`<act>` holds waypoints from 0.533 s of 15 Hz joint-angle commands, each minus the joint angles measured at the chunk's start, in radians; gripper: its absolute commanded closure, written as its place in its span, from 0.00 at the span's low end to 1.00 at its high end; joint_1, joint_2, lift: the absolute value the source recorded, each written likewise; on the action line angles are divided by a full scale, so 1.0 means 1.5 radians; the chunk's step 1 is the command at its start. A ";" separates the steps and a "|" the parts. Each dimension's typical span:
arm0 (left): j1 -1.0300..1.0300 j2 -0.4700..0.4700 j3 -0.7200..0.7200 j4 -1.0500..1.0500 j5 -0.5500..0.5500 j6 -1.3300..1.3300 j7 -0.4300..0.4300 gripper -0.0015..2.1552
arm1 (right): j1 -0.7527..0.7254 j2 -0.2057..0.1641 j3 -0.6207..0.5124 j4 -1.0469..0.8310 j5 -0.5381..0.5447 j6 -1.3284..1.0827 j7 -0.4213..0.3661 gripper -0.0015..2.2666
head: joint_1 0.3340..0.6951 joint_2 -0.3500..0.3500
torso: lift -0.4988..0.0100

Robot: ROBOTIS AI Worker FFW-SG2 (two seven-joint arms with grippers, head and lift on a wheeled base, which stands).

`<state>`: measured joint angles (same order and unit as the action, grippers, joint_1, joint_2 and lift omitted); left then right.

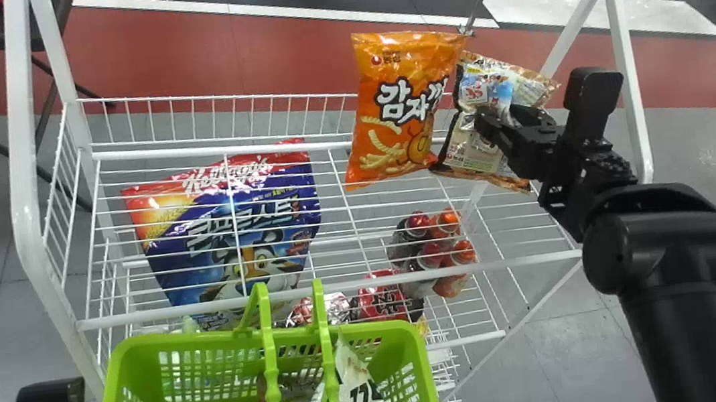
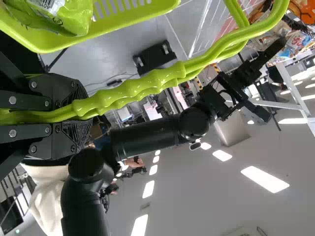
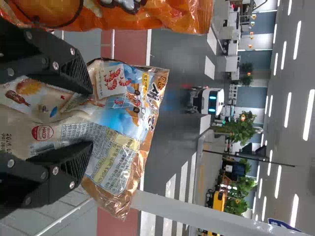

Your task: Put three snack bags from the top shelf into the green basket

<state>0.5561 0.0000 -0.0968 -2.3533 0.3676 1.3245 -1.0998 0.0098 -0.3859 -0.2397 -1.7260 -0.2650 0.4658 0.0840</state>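
Right tool spread at snack bag; green basket holds other bags

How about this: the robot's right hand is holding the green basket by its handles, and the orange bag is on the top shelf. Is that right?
Not quite: the left gripper holds the green basket by its handles, as the left wrist view shows. The orange bag is indeed on the top shelf.
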 commanded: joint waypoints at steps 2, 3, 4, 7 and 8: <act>-0.004 -0.002 0.001 0.001 0.002 0.000 -0.001 0.82 | 0.038 0.005 -0.008 -0.051 -0.002 -0.037 -0.037 0.99 | 1.00 0.00 | 0.89; -0.005 -0.002 0.001 0.001 0.003 0.000 -0.001 0.82 | 0.052 0.005 -0.013 -0.063 -0.007 -0.053 -0.045 0.99 | 1.00 0.00 | 0.89; -0.007 -0.002 0.001 0.001 0.003 0.002 -0.001 0.82 | 0.064 0.005 -0.020 -0.079 -0.011 -0.059 -0.048 0.99 | 1.00 0.00 | 0.89; -0.008 -0.002 0.001 0.002 0.003 0.002 -0.001 0.82 | 0.128 0.015 -0.060 -0.174 -0.041 -0.041 -0.051 0.99 | 1.00 0.00 | 0.89; -0.008 -0.002 0.000 0.001 0.003 0.002 -0.001 0.82 | 0.150 0.022 -0.073 -0.206 -0.047 -0.025 -0.051 0.99 | 1.00 0.00 | 0.89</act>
<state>0.5447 0.0000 -0.0958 -2.3503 0.3727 1.3276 -1.1004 0.1840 -0.3671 -0.3194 -1.9611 -0.3205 0.4023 0.0076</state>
